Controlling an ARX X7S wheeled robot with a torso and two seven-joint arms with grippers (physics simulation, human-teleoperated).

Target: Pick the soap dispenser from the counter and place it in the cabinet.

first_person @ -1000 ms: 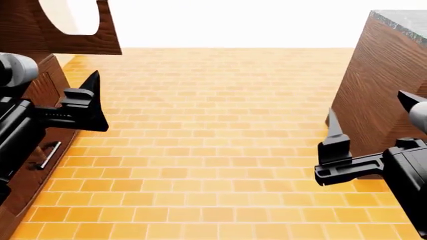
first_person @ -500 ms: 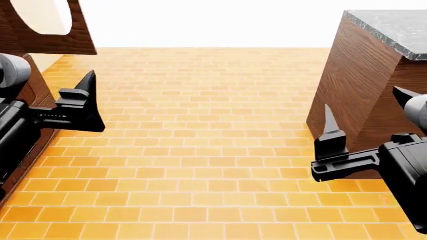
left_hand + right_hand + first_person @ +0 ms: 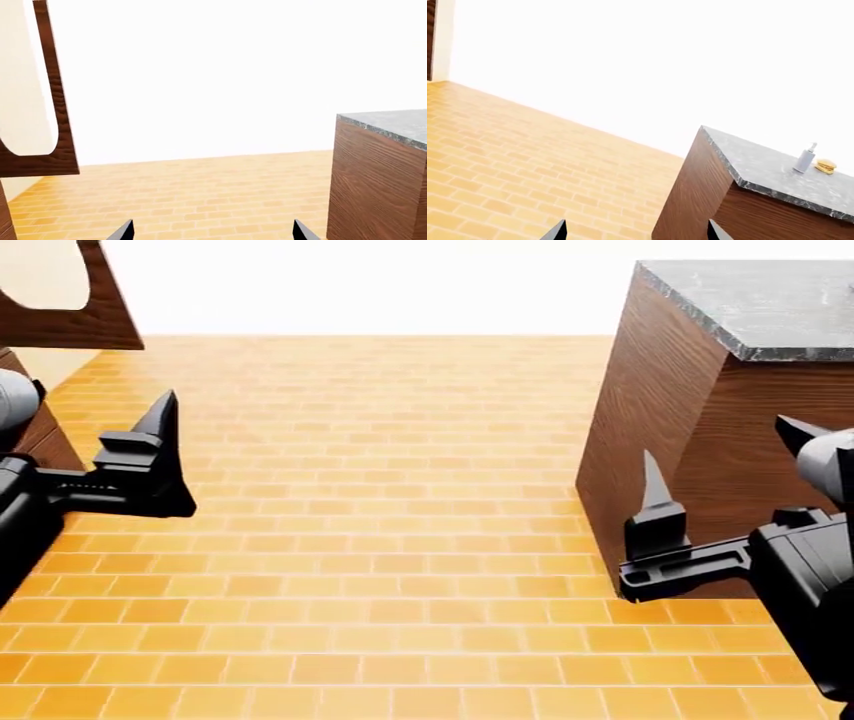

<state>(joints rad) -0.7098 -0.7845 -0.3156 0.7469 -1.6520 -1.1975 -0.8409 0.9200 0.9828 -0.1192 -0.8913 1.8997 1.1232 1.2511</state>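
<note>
The soap dispenser (image 3: 805, 159), a slim pale bottle with a pump head, stands upright on the grey stone top of the counter (image 3: 760, 170), seen small and far off in the right wrist view only. In the head view the counter (image 3: 747, 305) fills the right side. My right gripper (image 3: 718, 440) hangs open and empty in front of its wooden side. My left gripper (image 3: 96, 410) is open and empty over the floor by the cabinet (image 3: 67, 325) at the left edge. Both wrist views show wide-apart fingertips, left gripper (image 3: 211, 230) and right gripper (image 3: 636, 230).
A small golden-brown object (image 3: 826, 166) lies beside the dispenser on the stone top. Orange brick floor (image 3: 387, 490) stretches between cabinet and counter. A curved wooden cabinet panel (image 3: 57, 100) rises near the left arm.
The head view has swung right. The counter has slid further into the picture, the cabinet has slipped towards the left edge and its drawer handle has left the view. Both grippers stay open.
</note>
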